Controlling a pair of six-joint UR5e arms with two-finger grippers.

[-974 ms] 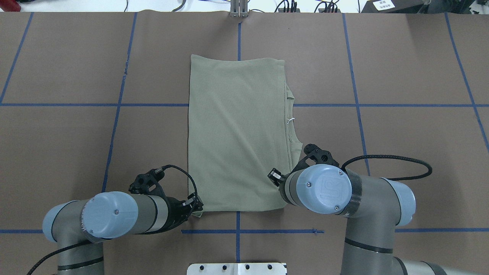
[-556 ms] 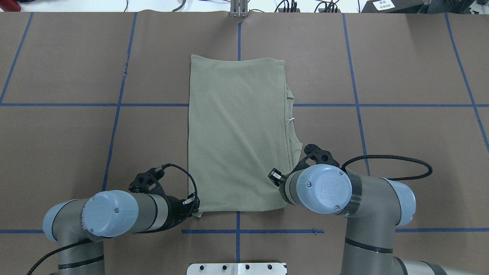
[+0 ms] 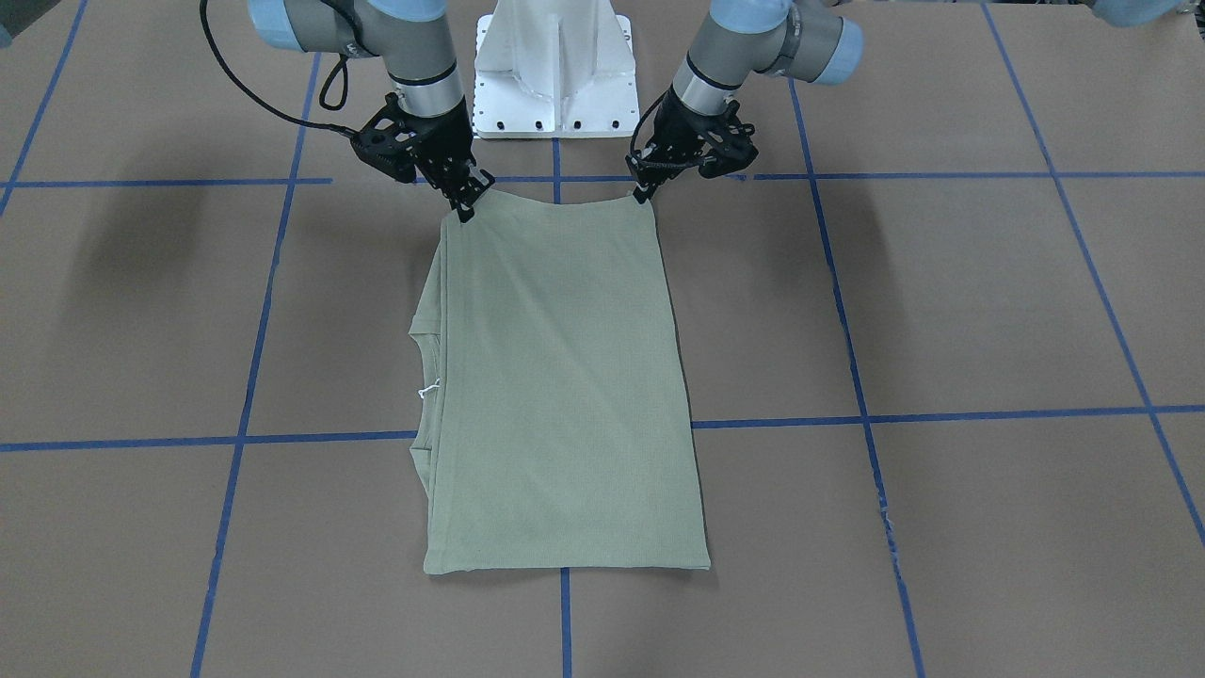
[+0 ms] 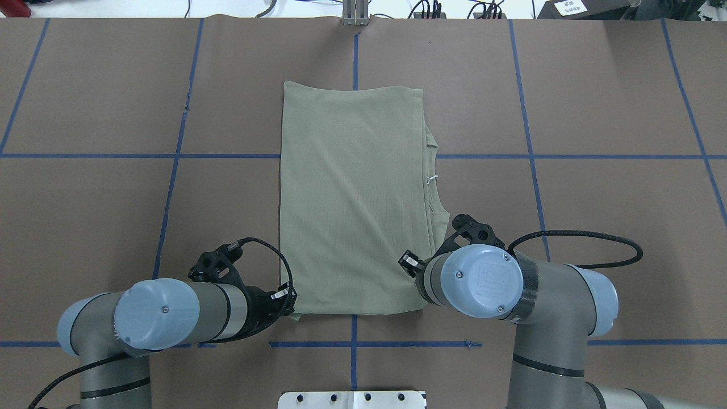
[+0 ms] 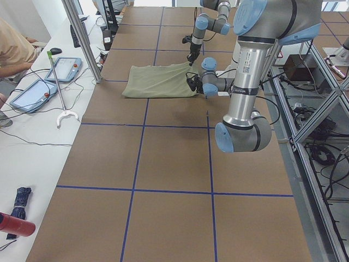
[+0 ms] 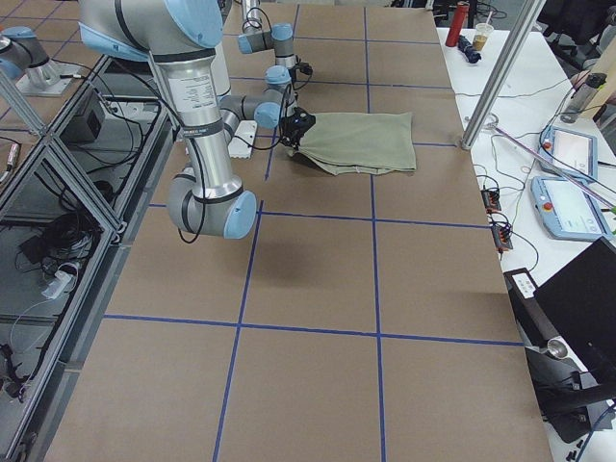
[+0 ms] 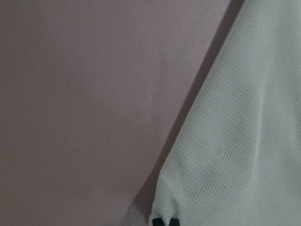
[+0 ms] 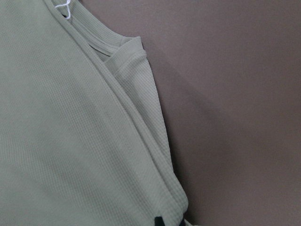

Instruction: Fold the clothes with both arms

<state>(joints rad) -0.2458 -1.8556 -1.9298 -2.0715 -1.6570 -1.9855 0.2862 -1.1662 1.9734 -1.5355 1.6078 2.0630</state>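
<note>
The sage-green shirt (image 3: 565,377) lies flat in the middle of the table, folded lengthwise into a long rectangle (image 4: 352,199). Its collar and white thread show along my right side (image 8: 117,56). My left gripper (image 3: 646,193) is shut on the shirt's near left corner, low at the table, and shows in the overhead view (image 4: 291,304) and the left wrist view (image 7: 164,221). My right gripper (image 3: 465,209) is shut on the near right corner; its fingertips pinch the layered edge in the right wrist view (image 8: 170,221). The wrist hides it from overhead.
The white pedestal base (image 3: 555,85) stands just behind the shirt's near edge. Blue tape lines (image 4: 176,156) cross the brown table. A metal post (image 4: 355,14) stands at the far edge. A side bench with tablets (image 5: 68,68) lies beyond the table.
My left arm has shifted slightly left and back, its gripper staying at the shirt's near left corner. The right arm and the shirt's outline look unchanged.
</note>
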